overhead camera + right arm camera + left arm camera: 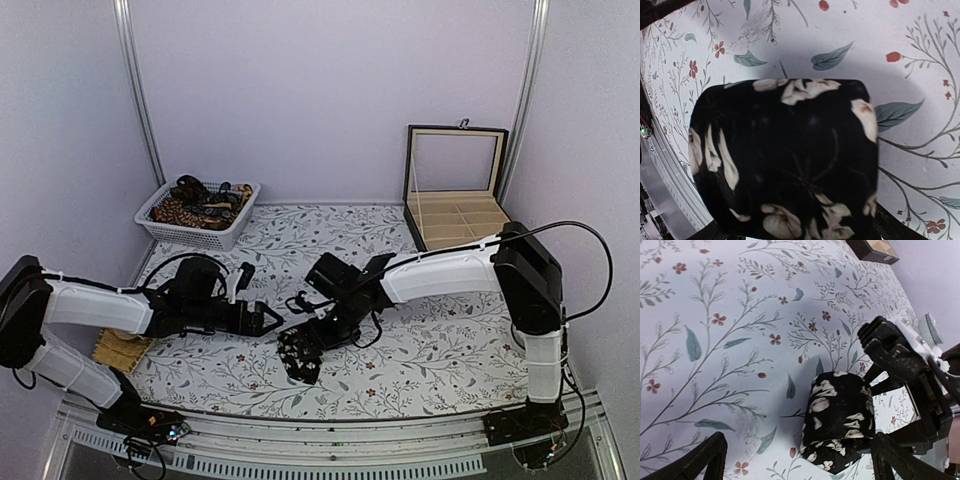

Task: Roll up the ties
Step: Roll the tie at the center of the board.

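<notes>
Rolled black tie (785,160), pale petal print, stubby cylinder, perhaps satin

The rolled tie (840,425) lies on the table (730,310) between the right gripper's (308,345) fingers. The left gripper (274,320) stands just left of it.

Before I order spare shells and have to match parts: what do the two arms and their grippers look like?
The left arm and the right arm both have smooth white link shells with bulky black joints. The left gripper and the right gripper are black, each with two fingers. Thin black cables loop along each arm.
</notes>
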Controlling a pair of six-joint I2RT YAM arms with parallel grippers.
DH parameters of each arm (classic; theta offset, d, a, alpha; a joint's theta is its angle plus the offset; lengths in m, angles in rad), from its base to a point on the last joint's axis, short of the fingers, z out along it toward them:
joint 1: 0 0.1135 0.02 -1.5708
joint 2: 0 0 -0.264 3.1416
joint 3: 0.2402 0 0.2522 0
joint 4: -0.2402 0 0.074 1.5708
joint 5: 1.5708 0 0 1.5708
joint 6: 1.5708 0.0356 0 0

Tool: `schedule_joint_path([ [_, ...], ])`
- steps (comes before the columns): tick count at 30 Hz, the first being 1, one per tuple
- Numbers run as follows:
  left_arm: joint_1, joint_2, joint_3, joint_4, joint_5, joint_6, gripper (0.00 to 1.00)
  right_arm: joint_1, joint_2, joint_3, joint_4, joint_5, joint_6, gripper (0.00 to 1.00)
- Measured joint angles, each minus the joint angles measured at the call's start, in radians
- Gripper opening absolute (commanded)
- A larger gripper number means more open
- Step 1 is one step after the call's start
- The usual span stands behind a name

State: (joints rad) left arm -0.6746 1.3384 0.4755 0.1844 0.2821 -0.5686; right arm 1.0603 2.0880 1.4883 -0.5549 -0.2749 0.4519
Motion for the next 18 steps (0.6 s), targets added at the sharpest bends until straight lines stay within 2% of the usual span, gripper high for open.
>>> schedule_joint_path([
  [9,0.009,0.238,0.085,0.089,0.219,0.018,1.0,-0.027,-0.037,-0.095,0.145,-0.136,-0.001,0.86],
  [18,0.008,0.259,0.085,0.107,0.285,0.014,1.0,-0.027,-0.063,-0.106,0.19,-0.219,-0.018,0.84],
])
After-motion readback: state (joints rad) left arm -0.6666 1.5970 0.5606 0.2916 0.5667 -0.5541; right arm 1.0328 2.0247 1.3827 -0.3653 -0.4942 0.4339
